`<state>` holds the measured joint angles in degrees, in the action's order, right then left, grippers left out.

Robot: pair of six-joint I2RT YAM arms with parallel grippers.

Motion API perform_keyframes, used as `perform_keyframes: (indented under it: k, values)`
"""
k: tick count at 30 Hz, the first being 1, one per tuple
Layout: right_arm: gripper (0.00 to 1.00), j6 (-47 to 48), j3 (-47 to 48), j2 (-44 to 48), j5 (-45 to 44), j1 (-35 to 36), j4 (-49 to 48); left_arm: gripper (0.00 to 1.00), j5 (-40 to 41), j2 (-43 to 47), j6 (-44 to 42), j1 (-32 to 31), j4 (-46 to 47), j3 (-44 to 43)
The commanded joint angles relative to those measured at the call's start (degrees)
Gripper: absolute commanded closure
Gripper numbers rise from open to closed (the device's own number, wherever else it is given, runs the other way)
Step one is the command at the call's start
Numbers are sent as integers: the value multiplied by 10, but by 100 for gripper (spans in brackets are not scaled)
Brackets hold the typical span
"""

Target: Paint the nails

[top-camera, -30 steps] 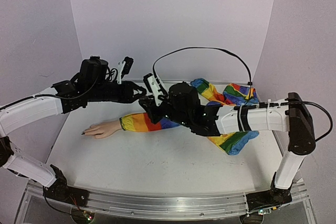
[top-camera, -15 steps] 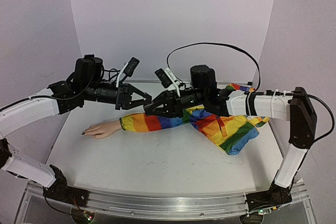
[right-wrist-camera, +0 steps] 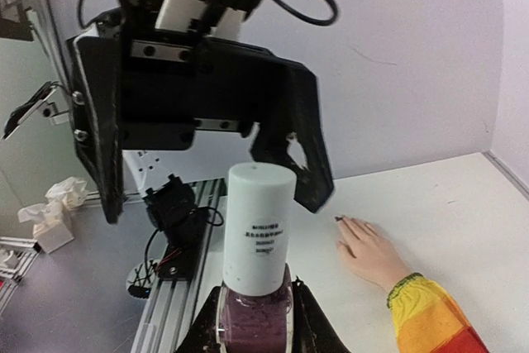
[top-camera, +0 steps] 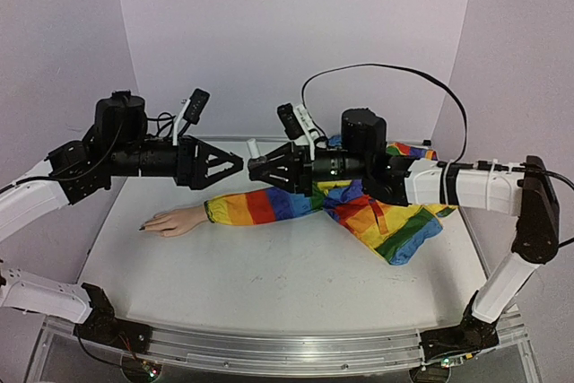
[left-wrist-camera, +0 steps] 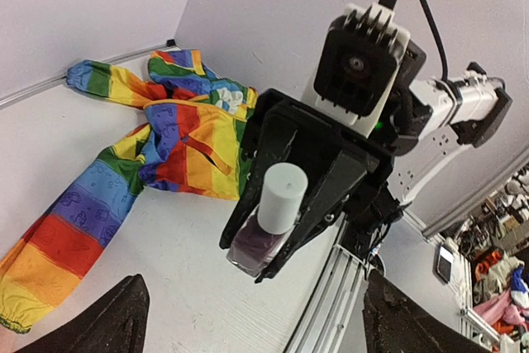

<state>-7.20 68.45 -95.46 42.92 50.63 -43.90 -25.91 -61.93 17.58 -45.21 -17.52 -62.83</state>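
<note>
The pale mannequin hand (top-camera: 175, 220) lies flat on the white table, its rainbow sleeve (top-camera: 260, 206) running right. One nail (top-camera: 141, 228) shows a dark tip, and the same dark nail (right-wrist-camera: 339, 219) appears on the hand (right-wrist-camera: 372, 254) in the right wrist view. My right gripper (top-camera: 254, 168) hovers above the sleeve, shut on a small polish bottle (right-wrist-camera: 254, 320) of purple varnish with a tall white cap (right-wrist-camera: 258, 225). My left gripper (top-camera: 231, 166) faces it at the same height, open, a short gap from the cap. The left wrist view shows the bottle (left-wrist-camera: 252, 241) between the right fingers.
The rest of the rainbow garment (top-camera: 395, 213) is heaped at the back right under the right arm. A black cable (top-camera: 386, 73) loops above that arm. Lilac walls close in the back and both sides. An aluminium rail (top-camera: 287, 347) runs along the near edge.
My left gripper has drawn back to the left. My right arm has risen and levelled out, holding the capped bottle towards it.
</note>
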Motion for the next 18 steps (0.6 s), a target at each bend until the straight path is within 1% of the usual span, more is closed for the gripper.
perform_keyframes:
  k: [1,4,6,10,14,18]
  values:
    - [100,18,3,11,-138,23,-23,13,77,10,61,-1,25,-17]
    - [100,25,5,0,-203,41,-23,19,83,1,75,-1,51,-22]
    - [100,21,13,-11,-228,49,-23,25,95,-14,77,-1,52,-33]
    - [100,30,20,-19,-257,67,-19,37,101,-32,77,-1,53,-44]
    - [100,34,27,-24,-266,75,-8,44,109,-44,78,-1,52,-57]
    - [100,42,22,-19,-280,79,-9,53,104,-55,76,-1,52,-59]
